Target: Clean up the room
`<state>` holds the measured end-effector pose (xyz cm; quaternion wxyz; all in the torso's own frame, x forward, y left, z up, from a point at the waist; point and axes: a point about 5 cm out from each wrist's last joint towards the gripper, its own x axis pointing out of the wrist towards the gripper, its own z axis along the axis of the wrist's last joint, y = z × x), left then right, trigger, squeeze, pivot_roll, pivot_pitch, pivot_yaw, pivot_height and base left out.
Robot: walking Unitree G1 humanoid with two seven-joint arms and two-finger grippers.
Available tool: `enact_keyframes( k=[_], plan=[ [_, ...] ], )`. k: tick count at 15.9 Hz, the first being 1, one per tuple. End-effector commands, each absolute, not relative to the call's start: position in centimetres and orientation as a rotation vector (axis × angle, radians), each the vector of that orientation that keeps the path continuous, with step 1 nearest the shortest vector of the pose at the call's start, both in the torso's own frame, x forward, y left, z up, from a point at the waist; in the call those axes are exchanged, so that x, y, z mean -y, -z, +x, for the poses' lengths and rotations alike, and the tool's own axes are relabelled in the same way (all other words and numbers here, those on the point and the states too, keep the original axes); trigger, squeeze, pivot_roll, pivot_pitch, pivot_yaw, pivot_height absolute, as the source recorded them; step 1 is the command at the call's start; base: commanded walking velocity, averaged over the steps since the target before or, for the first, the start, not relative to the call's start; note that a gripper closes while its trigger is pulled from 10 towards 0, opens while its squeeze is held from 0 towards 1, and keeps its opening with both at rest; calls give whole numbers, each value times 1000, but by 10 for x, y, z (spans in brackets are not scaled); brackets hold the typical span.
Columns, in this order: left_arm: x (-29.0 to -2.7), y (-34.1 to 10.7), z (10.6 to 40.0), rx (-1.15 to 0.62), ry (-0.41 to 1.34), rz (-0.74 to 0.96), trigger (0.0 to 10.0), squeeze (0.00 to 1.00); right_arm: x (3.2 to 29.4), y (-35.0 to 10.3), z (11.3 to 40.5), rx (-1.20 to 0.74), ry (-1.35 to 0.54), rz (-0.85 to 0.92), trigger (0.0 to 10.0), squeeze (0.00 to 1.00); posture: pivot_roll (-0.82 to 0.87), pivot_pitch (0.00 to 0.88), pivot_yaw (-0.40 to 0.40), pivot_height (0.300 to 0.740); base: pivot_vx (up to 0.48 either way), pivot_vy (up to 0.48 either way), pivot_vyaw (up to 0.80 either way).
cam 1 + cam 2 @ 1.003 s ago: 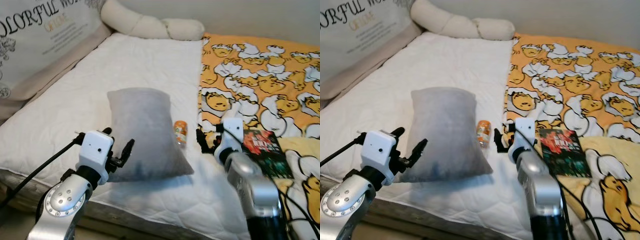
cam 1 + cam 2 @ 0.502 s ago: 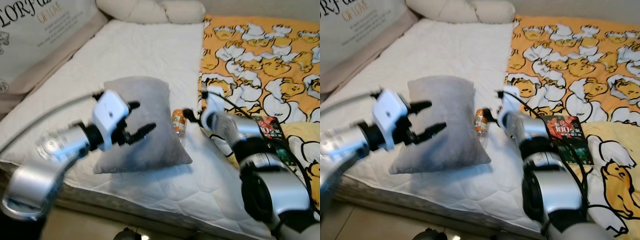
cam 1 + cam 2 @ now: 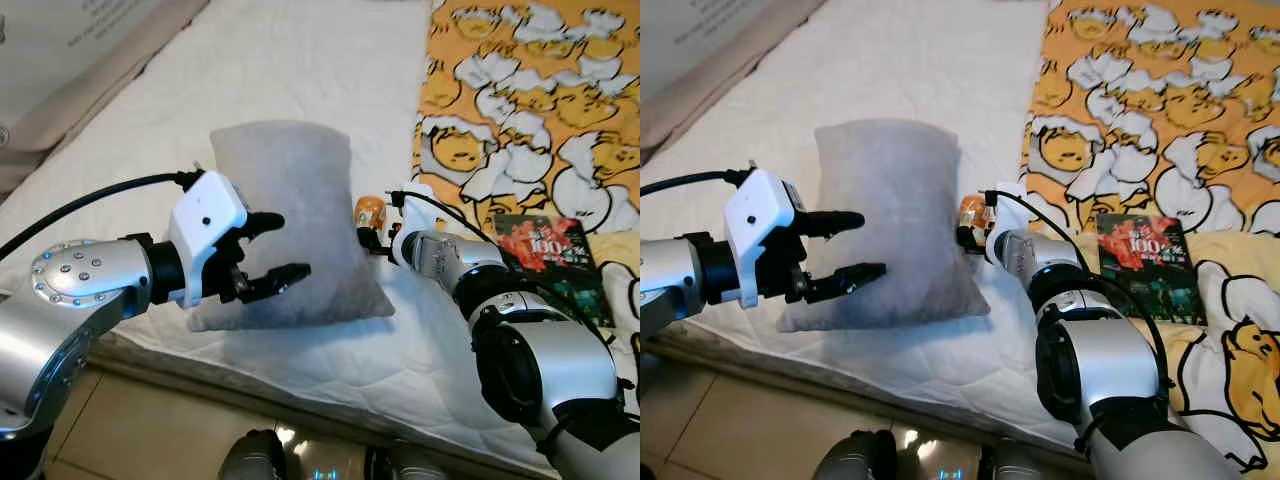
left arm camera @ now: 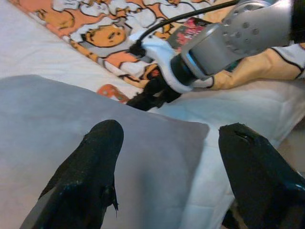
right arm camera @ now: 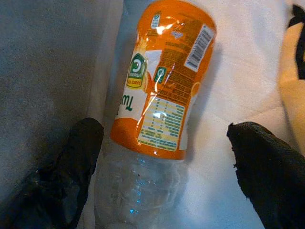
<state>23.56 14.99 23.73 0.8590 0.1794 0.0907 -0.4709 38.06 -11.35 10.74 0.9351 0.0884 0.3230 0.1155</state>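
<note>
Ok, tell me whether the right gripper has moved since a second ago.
Yes. The right gripper has moved left and down from the blanket's edge to the bottle beside the pillow.

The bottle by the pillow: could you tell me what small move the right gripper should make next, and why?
Probably ease forward and shut. The right gripper is open, its fingers either side of the bottle, which lies on the bed against the pillow; it is not yet gripped.
</note>
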Motion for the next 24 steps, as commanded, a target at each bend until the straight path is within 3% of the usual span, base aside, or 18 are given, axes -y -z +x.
enact_keyframes(
  k=[1,4,5,6,7,9,10,14,15,17,18,22,24],
  plan=[
    [-147,-238,230,-205,1018,388,10000,0,108,-107,380,-667,-259,181,10000,0,164,222,30,740,0,0,0],
    [-146,-241,228,-224,1019,386,10000,0,103,-96,374,-688,-262,141,10000,0,190,238,51,740,0,0,0],
    [-145,-240,225,-241,1038,397,10000,0,102,-91,372,-690,-249,106,8745,0,199,243,58,740,0,0,0],
    [-144,-239,223,-248,1047,405,10000,0,102,-89,371,-690,-242,85,8745,0,201,241,59,740,0,0,0],
    [-142,-238,222,-252,1052,407,10000,0,101,-87,370,-694,-231,82,941,0,202,239,60,740,0,0,0],
    [-136,-236,220,-257,1067,409,10000,0,100,-83,368,-697,-204,86,2824,0,197,233,63,740,0,0,0],
    [-134,-234,219,-261,1070,410,10000,0,100,-79,366,-700,-197,79,1137,0,196,231,64,740,0,0,0],
    [-131,-232,218,-273,1069,412,10000,0,95,-65,357,-752,-177,122,588,0,199,229,64,740,0,0,0],
    [-131,-231,218,-277,1069,415,10000,0,92,-60,352,-794,-184,141,1882,0,199,230,63,740,0,0,0],
    [-131,-231,218,-277,1070,416,10000,0,91,-57,349,-817,-193,105,2863,0,199,227,61,740,0,0,0],
    [-131,-232,219,-273,1066,418,10000,0,91,-59,351,-800,-173,125,314,0,199,224,60,740,0,0,0],
    [-133,-231,223,-259,1035,413,10000,0,96,-74,363,-727,-151,187,0,0,168,189,48,740,0,0,0],
    [-133,-226,223,-244,980,364,10000,0,117,-88,373,-663,-83,323,0,0,110,130,29,740,0,0,0]
  ],
)
